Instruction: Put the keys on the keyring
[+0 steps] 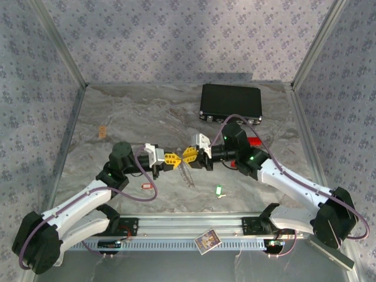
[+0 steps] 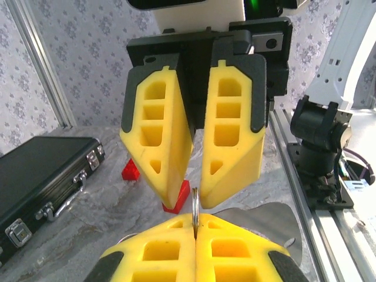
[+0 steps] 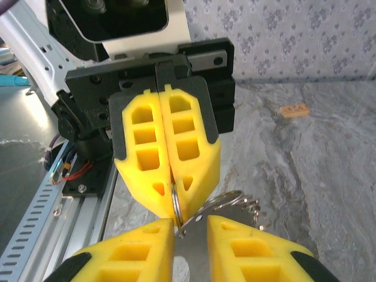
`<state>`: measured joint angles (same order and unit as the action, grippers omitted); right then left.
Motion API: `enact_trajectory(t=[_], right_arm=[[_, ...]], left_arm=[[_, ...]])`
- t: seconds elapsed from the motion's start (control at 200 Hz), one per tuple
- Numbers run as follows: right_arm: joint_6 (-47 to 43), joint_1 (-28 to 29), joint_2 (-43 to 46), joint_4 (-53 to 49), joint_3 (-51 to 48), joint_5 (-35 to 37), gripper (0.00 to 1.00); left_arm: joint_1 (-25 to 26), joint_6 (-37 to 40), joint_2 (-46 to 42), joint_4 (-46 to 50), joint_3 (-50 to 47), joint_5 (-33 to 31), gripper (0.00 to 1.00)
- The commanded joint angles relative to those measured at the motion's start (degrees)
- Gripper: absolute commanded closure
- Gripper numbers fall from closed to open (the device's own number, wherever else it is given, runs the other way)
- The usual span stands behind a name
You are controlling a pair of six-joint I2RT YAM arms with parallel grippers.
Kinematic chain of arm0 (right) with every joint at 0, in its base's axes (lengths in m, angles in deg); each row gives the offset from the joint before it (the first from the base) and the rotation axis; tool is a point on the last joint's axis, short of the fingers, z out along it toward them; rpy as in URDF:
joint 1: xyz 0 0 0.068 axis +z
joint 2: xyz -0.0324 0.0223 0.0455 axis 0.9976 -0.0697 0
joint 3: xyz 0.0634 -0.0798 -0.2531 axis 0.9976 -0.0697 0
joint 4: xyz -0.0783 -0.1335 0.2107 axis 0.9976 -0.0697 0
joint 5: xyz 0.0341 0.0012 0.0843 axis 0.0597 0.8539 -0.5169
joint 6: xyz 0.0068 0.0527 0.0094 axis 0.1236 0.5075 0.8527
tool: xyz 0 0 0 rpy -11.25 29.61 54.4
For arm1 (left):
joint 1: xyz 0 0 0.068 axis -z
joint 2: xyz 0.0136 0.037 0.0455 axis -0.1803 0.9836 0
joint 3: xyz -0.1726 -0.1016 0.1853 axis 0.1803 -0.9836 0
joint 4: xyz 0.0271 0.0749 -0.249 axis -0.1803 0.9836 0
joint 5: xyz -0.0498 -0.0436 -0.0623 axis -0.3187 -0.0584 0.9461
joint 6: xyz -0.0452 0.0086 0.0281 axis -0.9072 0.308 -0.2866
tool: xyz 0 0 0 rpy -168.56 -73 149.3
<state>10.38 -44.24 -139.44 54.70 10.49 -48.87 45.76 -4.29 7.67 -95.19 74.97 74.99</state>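
Observation:
My left gripper point(image 1: 174, 160) is shut on the thin silvery keyring point(image 2: 194, 202), which stands edge-on between its yellow pads point(image 2: 164, 247). From the keyring point(image 3: 175, 202) hang a flat metal plate point(image 3: 202, 258) and several small rings point(image 3: 241, 205) point(image 1: 187, 174); in the top view these dangle below the two grippers. My right gripper point(image 3: 191, 226) faces the left one tip to tip, open, with the plate showing in the gap between its fingers. On the table, the red key point(image 1: 147, 186) lies near the left arm. The green and white key point(image 1: 218, 190) is near the front rail.
A black case point(image 1: 230, 103) sits at the back of the table, with a red block point(image 1: 254, 141) behind the right wrist. A small orange piece point(image 1: 102, 131) lies far left. A card point(image 1: 207, 239) rests on the front rail point(image 1: 176, 226). Metal frame posts bound both sides.

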Motion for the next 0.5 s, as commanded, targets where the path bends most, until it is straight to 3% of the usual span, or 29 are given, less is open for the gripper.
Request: enact_trajectory(t=[0.0, 0.21, 0.31, 0.36, 0.45, 0.495], right_arm=[[2.07, 0.43, -0.79, 3.47, -0.49, -1.60, 0.82], [2.08, 1.17, -1.85, 3.66, 0.48, -2.28, 0.89], [2.01, 1.33, -2.01, 3.70, 0.91, -2.33, 1.00], [1.61, 1.40, -1.99, 2.90, 1.32, -1.98, 1.00], [-0.94, 1.50, -1.47, -1.88, 3.24, -0.19, 1.00], [-2.63, 1.49, -1.25, -5.52, 4.62, 1.30, 1.00]], left_arm=[[0.39, -1.37, 0.09, -5.55, -0.03, 2.22, 1.00], [0.47, -2.18, 0.21, -6.74, -0.11, 2.41, 1.00], [0.48, -2.26, 0.08, -6.69, -0.16, 2.23, 1.00], [0.47, -2.06, -0.15, -6.13, -0.03, 1.42, 1.00], [0.46, -0.42, -1.60, -1.64, 0.60, -1.35, 0.75], [0.47, 1.07, -2.64, 1.96, 1.30, -2.90, 0.71]])
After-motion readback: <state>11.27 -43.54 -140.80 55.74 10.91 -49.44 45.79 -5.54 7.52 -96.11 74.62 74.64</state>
